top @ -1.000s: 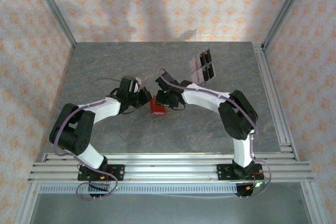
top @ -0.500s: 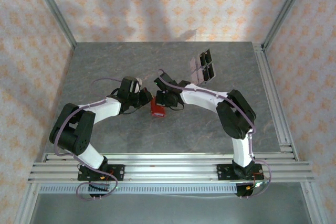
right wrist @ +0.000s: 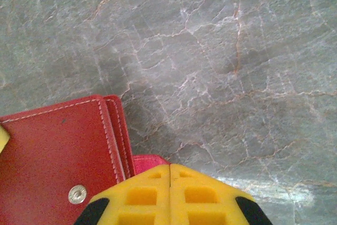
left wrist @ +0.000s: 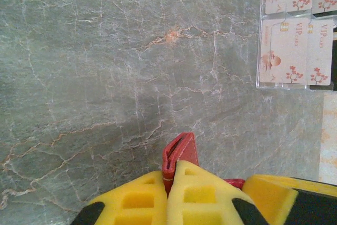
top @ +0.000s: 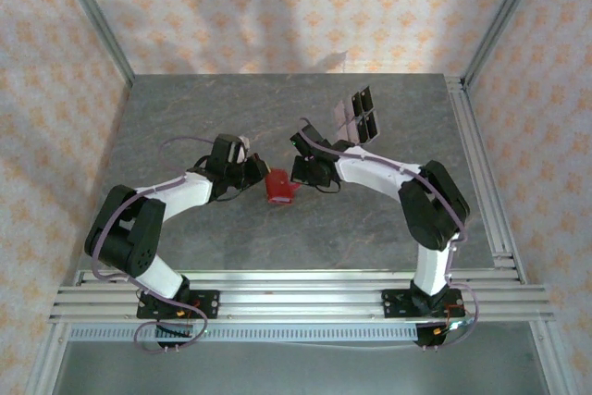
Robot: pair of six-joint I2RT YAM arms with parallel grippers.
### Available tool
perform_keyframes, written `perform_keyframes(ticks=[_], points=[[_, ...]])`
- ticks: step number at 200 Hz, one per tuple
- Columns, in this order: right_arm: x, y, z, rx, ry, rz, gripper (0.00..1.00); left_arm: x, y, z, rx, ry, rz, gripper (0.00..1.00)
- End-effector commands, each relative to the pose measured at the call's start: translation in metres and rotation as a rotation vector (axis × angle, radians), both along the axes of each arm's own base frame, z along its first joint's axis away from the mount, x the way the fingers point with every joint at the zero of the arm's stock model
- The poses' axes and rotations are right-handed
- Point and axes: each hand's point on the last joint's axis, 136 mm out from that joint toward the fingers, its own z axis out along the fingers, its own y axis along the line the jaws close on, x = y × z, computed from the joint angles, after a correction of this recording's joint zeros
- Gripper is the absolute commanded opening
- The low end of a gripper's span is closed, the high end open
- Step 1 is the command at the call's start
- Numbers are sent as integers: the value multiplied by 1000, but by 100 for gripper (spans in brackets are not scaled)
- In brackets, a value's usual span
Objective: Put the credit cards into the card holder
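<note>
Left tool (left wrist: 169, 176) is pinching the red card holder (top: 277, 186) by one edge, with the holder sitting between the two tools, over the middle of the table (top: 185, 117). Right tool (right wrist: 169, 168) is moving with fingers pressed together, tips just beside the holder's pink lining.

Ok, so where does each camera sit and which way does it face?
Top: fixed above and behind the arms, looking down on the table; both arms show, left gripper and right gripper flanking the holder.
Left wrist: on the left arm, looking past its shut fingers, which pinch the holder's edge, toward the stand.
Right wrist: on the right arm, looking down past its shut fingers; holder at lower left.
Shared: all three show holder and table.
</note>
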Motion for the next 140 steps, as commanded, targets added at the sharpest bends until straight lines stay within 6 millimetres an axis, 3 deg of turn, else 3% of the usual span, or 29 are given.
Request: perform_keyframes(ticks=[1,14,36,70,140], points=[[-1,6,33,70,-51,17,0,3,6,5,43,-15,9,36],[-2,10,43,98,-59,35,0,2,10,2,61,-10,19,56],[-5,17,54,140,-60,63,0,-1,17,0,89,-6,38,68],[-11,24,70,199,-66,87,0,-6,22,3,107,-19,44,70],[-14,38,98,270,-100,102,0,-8,13,15,81,-45,-2,70]])
